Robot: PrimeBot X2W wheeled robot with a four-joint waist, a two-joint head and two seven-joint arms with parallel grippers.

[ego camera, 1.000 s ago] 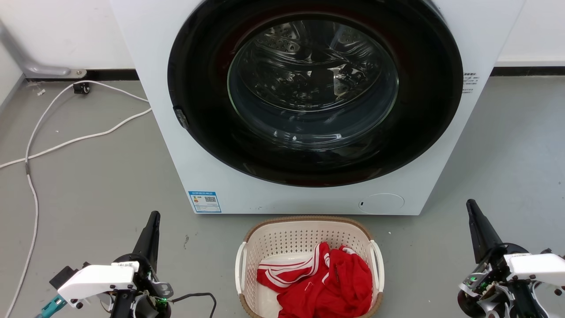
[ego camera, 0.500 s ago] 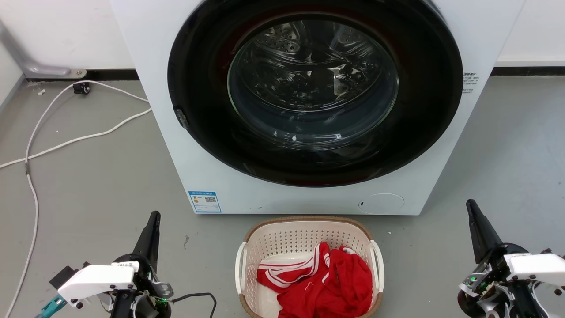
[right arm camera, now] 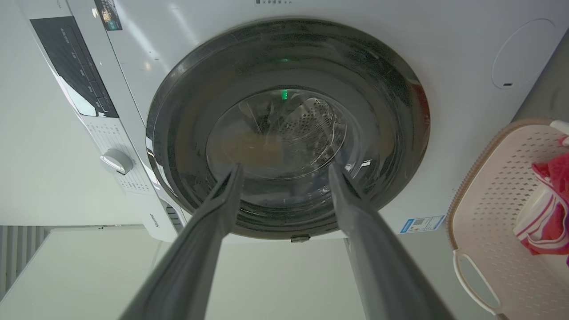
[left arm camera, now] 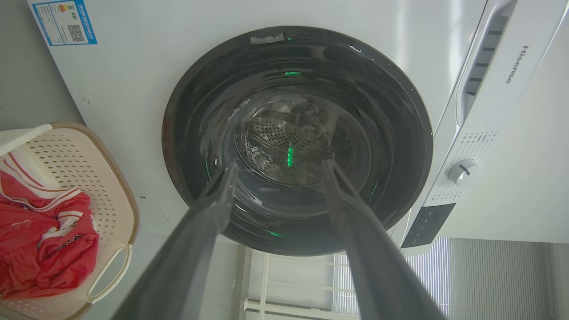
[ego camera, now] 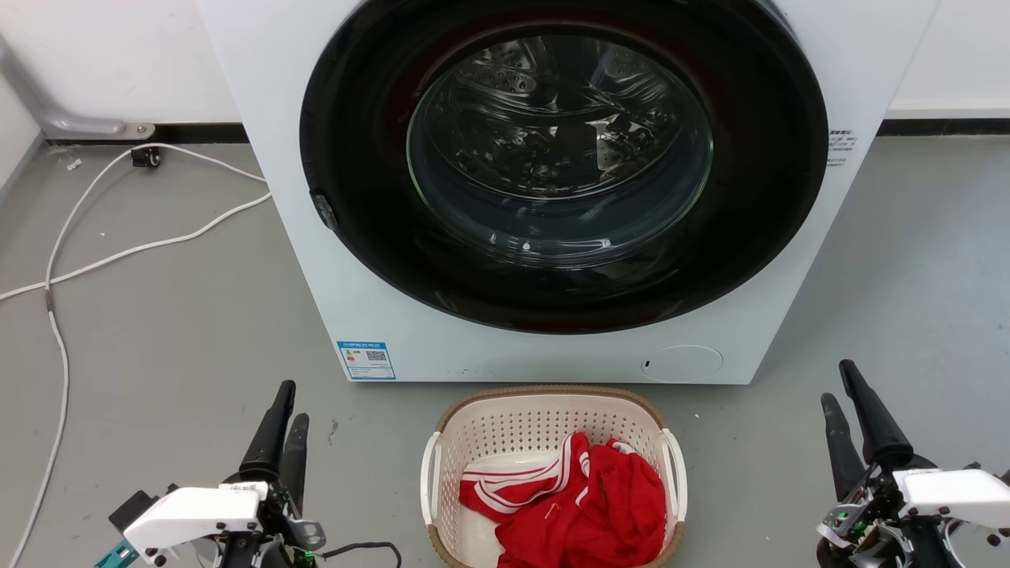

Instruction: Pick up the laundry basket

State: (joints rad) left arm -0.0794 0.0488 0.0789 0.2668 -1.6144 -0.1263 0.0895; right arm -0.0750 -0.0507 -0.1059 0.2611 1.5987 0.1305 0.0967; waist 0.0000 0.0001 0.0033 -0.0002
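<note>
While the laundry basket (ego camera: 521,430) was seen standing on the floor just in front of the washing machine (ego camera: 379,315), below the round door and roughly centred on it, no grasp had been taken on it. A red garment (ego camera: 600,505) with white stripes was heaped inside. The left gripper (ego camera: 292,404) was held in front of the machine's left lower corner and the right gripper (ego camera: 836,384) in front of its right lower corner. Both were pointed toward the machine's front, released, with fingers spread and nothing between them.

The basket was thus placed between the two grippers, to be reached by an inward move from either side. Its white loop handles, the left handle (ego camera: 428,481) and the right handle (ego camera: 678,473), were turned outward, one toward each gripper. Both arms were judged well apart from it and about equally far, the left perhaps slightly nearer. The basket's long axis ran from left to right, though its side away from the machine was cut off in the head view. A two-armed lift by the handles was judged likely.
</note>
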